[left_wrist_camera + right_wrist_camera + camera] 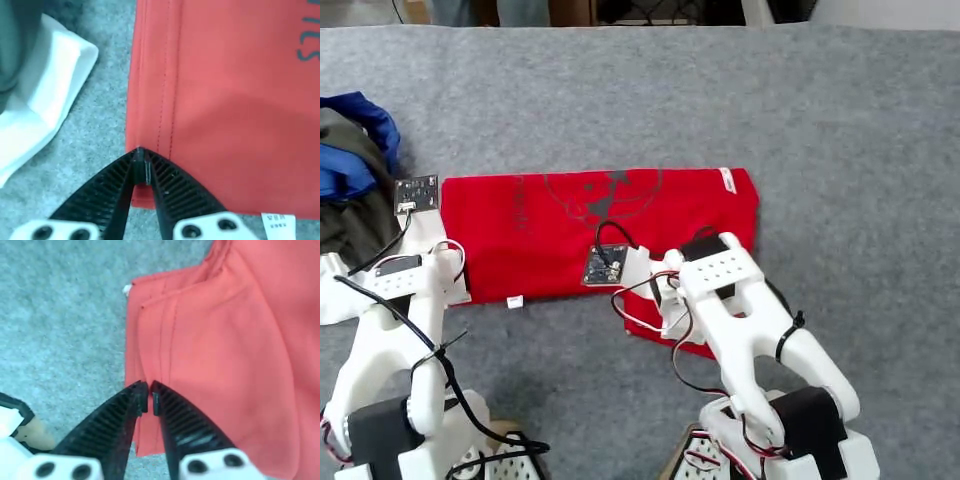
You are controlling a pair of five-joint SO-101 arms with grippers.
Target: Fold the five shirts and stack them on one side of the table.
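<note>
the left claw [140, 162] is pinching the stitched hem of the red shirt [230, 100] near its corner, its black ribbed fingers [172, 192] pressing together. the shirt is lying flat on the grey felt desk [95, 135], with a white label [278, 220] sticking out at its edge and a white cloth sitting nearby.

High camera looks down; wrist cameras closely face the shirt [540, 240].

White arms [740, 310], black ribbed end effectors [140, 160]
</note>
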